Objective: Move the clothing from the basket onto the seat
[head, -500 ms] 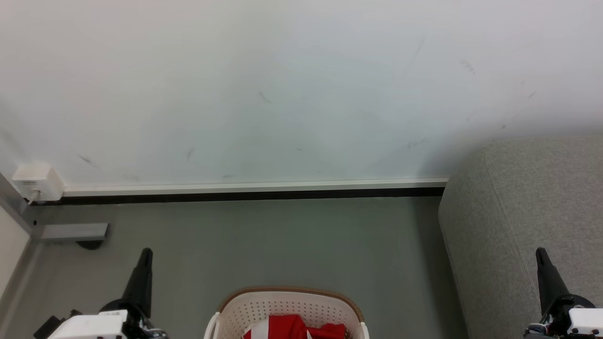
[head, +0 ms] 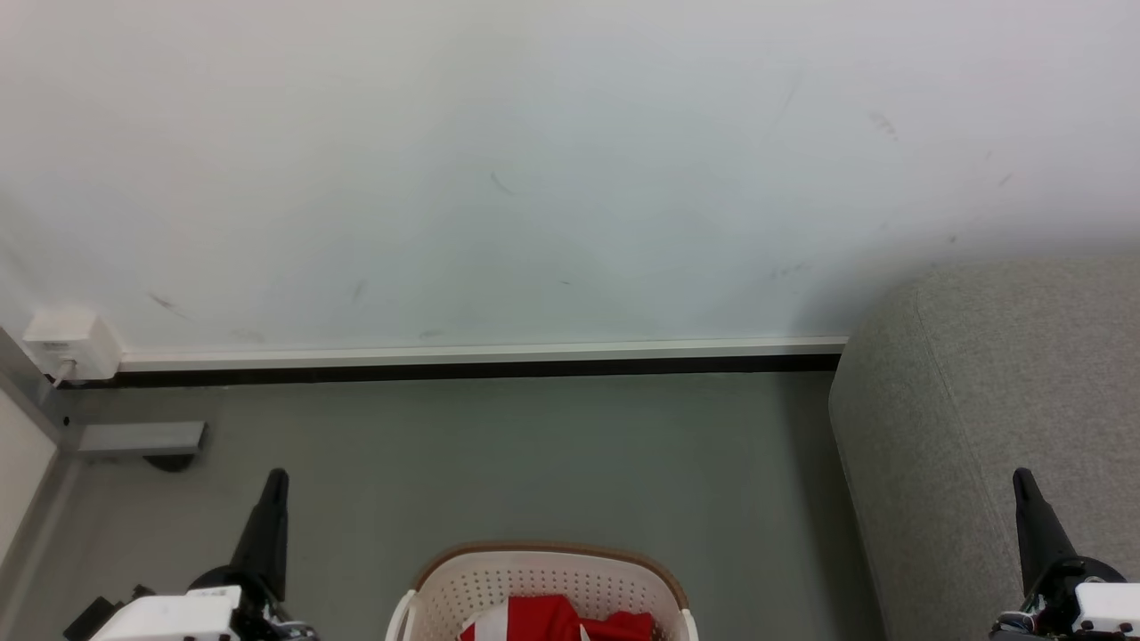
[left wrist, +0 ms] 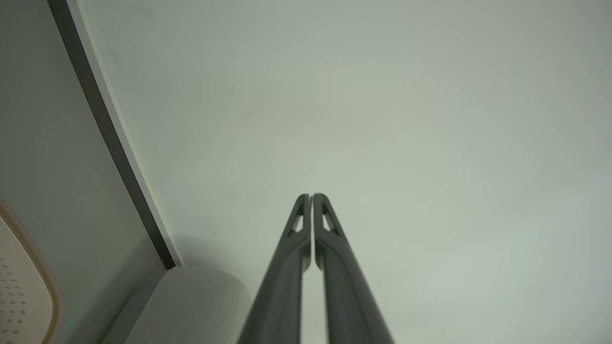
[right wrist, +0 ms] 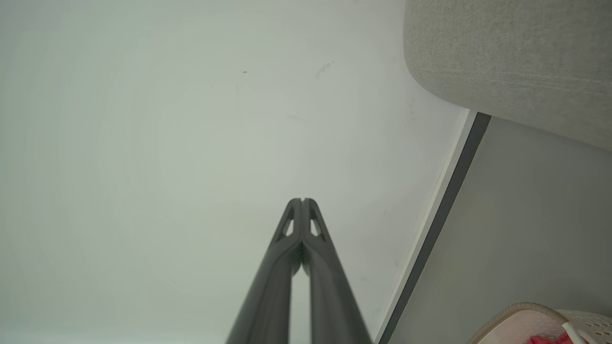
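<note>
Red clothing (head: 554, 620) in basket (head: 534, 577) | floor (head: 766, 507) between basket, seat (head: 971, 401) edge

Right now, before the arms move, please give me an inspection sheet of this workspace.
Surface: smooth grey floor.
Job's things: red clothing lies inside the basket; the seat stands to the right, apart from it.
Clutter: grey bar low at far left.
Claws: left claw shut, holding nothing; right claw shut, holding nothing.
Cables: what looks like a short white lead at the wall box.
Surroundings: scuffed white wall, skirting.
</note>
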Motion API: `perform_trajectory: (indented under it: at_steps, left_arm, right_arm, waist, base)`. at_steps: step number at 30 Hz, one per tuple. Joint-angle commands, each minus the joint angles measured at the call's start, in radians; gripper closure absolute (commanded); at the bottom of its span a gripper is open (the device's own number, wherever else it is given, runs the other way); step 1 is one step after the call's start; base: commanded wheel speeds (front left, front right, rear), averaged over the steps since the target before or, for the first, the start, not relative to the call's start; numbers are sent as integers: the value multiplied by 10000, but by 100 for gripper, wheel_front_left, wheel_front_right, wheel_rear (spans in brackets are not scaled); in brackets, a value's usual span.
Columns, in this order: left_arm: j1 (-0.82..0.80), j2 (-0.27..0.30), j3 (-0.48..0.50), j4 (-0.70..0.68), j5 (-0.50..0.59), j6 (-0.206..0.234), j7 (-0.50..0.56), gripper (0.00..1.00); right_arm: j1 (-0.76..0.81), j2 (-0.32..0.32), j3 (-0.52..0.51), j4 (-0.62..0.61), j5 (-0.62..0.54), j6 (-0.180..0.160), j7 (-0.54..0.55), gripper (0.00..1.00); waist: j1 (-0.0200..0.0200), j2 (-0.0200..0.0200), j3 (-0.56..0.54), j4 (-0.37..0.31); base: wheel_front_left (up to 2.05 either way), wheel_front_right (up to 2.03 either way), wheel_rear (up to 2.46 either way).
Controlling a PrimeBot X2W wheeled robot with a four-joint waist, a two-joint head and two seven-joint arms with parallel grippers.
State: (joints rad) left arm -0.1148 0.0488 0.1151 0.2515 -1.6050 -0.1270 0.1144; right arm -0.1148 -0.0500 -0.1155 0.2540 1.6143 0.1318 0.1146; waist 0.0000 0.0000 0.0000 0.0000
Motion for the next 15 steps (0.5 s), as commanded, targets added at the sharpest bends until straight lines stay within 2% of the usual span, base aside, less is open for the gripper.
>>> perform_trajectory:
  at_steps: [1, 15]
  left_arm:
    - [-57, 23, 13, -25, -124, -61, 45, 100]
    - [-57, 23, 13, -25, -124, -61, 45, 100]
  right_arm:
    - [-57, 7, -36, -47, -63, -23, 39, 100]
    - [-57, 7, -36, -47, -63, -23, 38, 100]
  waist:
    - [0, 0, 0, 0]
    - [0, 0, 0, 0]
  base:
    - [0, 0, 0]
    - [0, 0, 0]
